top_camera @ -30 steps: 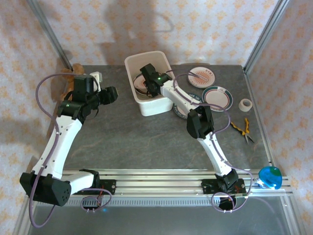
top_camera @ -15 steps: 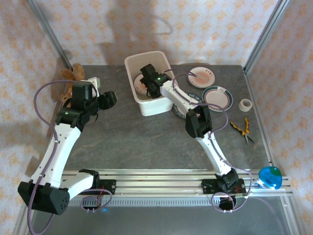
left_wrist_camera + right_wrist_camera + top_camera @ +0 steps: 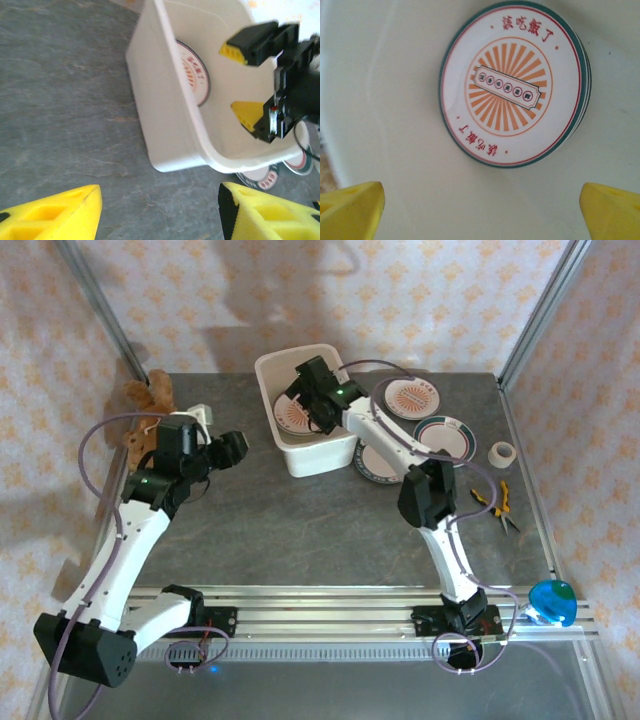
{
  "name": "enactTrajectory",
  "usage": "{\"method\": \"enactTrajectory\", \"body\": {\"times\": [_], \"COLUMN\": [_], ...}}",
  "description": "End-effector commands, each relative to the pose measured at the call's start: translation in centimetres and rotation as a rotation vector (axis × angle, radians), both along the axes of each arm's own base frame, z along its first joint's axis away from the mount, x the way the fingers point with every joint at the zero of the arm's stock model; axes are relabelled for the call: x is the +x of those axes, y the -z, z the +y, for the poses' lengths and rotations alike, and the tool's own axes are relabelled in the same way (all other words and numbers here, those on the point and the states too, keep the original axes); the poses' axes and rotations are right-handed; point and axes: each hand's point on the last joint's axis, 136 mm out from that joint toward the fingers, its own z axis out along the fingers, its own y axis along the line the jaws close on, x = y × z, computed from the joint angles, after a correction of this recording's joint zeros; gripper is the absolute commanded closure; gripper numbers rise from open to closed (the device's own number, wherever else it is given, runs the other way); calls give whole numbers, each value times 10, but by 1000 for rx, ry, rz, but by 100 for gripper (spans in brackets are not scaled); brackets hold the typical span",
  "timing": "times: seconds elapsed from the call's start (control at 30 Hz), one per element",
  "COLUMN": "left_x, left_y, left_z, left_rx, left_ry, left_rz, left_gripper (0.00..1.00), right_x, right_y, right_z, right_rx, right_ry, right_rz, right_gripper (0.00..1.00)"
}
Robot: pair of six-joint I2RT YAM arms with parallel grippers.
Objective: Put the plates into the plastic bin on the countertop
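The off-white plastic bin (image 3: 318, 454) stands at the back middle of the dark grey countertop (image 3: 300, 520). A stack of plates (image 3: 512, 82) with an orange sunburst on top lies flat on its floor, also seen as plates (image 3: 290, 417) and plates (image 3: 196, 73). My right gripper (image 3: 306, 400) hangs open above them inside the bin, nothing between its fingertips (image 3: 351, 210). More plates (image 3: 411, 397) lie right of the bin, one (image 3: 445, 435) nearer and one (image 3: 378, 462) against the bin's corner. My left gripper (image 3: 235, 447) stands open and holds nothing, left of the bin over bare countertop (image 3: 75, 110).
A brown soft toy (image 3: 148, 396) sits at the back left corner. A tape roll (image 3: 503, 452) and yellow-handled pliers (image 3: 500, 502) lie near the right edge. A blue object (image 3: 552, 601) rests on the front rail. Aluminium posts frame the back corners.
My right gripper has opened and let go of a plate, which now lies on the stack in the bin. The left arm has shifted slightly right, toward the bin.
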Motion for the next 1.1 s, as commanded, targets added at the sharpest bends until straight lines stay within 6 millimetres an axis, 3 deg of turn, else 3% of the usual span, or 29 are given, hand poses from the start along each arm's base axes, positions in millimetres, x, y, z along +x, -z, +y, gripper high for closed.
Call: {"method": "enactTrajectory", "body": {"times": [0.0,0.1,0.2,0.4,0.5,0.6,0.77,1.07], "left_x": [4,2,-1,-9,-17,-22,-17,15], "left_y": [-6,-1,8,33,47,63,90,130], "left_z": [-22,-48,-77,-149,-182,-210,-245,-289], "left_rx": [-15,-29,-27,-26,-9,-28,-140,-338], "left_ry": [18,59,105,215,260,267,201,46], "left_rz": [-43,-39,-18,44,73,92,78,77], "left_gripper": [37,37,37,37,37,37,37,36], "right_x": [-16,-33,-50,-89,-107,-125,-153,-195], "right_y": [-81,-122,-141,-145,-143,-138,-123,-110], "right_z": [-13,-42,-82,-168,-212,-241,-250,-264], "right_rx": [-53,-137,-195,-256,-260,-257,-252,-246], "right_ry": [-96,-115,-98,-30,41,75,37,31], "right_rz": [-230,-375,-431,-461,-460,-456,-436,-417], "right_gripper": [1,2,5,13,22,33,48,50]}}
